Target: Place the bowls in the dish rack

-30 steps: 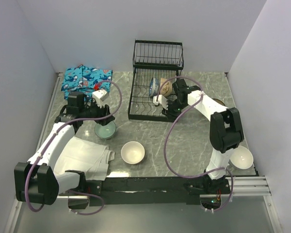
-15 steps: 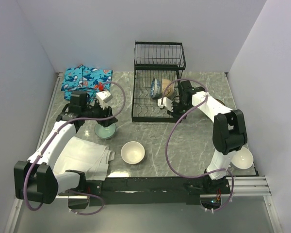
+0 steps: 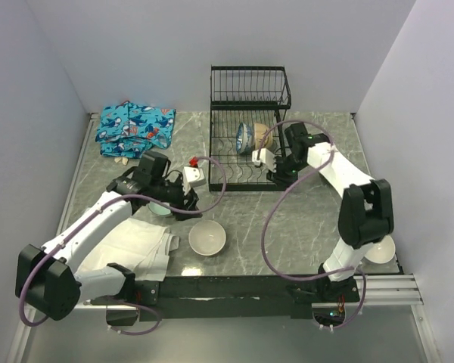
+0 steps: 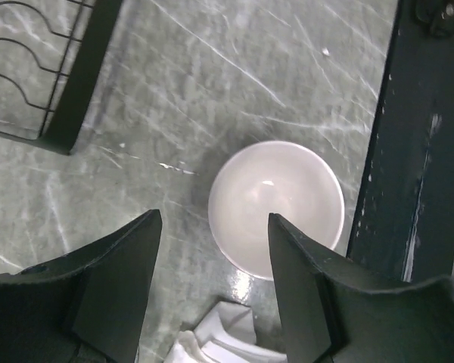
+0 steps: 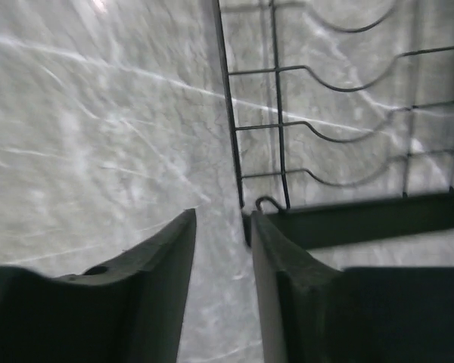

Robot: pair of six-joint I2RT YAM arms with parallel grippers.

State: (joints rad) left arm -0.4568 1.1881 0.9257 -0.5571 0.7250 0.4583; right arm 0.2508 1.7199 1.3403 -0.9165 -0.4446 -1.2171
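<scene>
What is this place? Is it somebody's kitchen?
Probably not a kitchen, more likely a robot practice booth. Plain white walls box in a marble-look table, a left arm and right arm are bolted at its near edge, and a dish rack and bowls are set out.

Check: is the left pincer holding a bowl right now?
No, the left pincer is open and empty, above the cream bowl sitting on the table.
</scene>
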